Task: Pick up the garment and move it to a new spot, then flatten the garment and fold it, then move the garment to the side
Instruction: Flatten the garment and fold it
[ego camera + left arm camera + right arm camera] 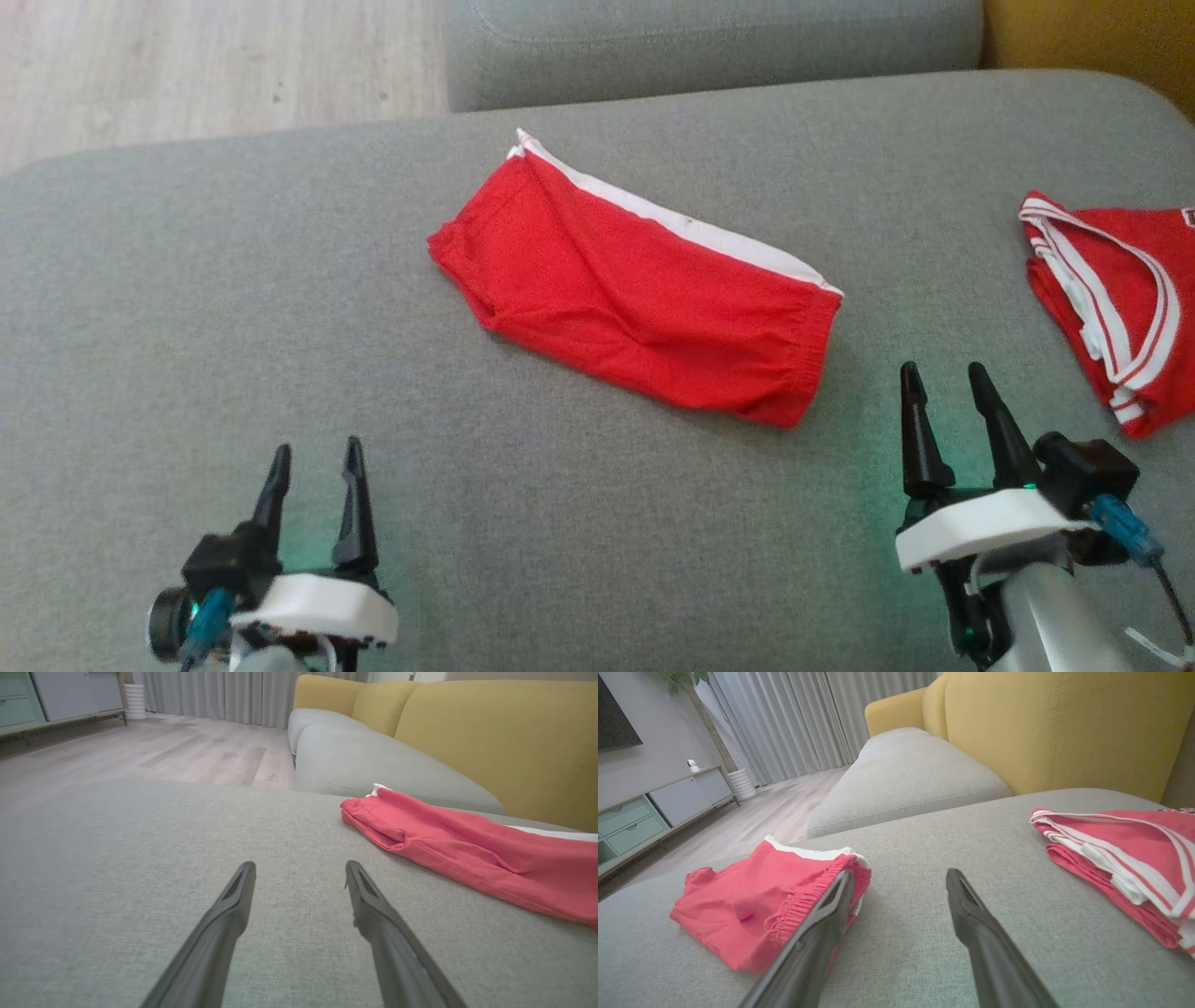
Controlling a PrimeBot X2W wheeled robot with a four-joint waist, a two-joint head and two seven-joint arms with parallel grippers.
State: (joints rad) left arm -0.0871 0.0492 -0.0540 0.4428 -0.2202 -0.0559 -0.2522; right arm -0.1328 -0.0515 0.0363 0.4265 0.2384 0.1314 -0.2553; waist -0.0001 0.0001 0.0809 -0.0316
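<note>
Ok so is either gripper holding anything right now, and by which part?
Nothing is held. The left gripper and the right gripper are both open and empty; the red shorts lie loose on the grey cushion.

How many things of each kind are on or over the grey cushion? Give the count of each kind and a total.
Shorts: 1
Striped garment: 1
Grippers: 2, left gripper and right gripper
Total: 4

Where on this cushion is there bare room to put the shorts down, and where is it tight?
Widest bare patch: the left of the cushion, from the shorts to the left gripper. Also free: the front strip between the grippers, and a gap between shorts and jersey. Tight: the right edge, where the right gripper sits near the jersey.
</note>
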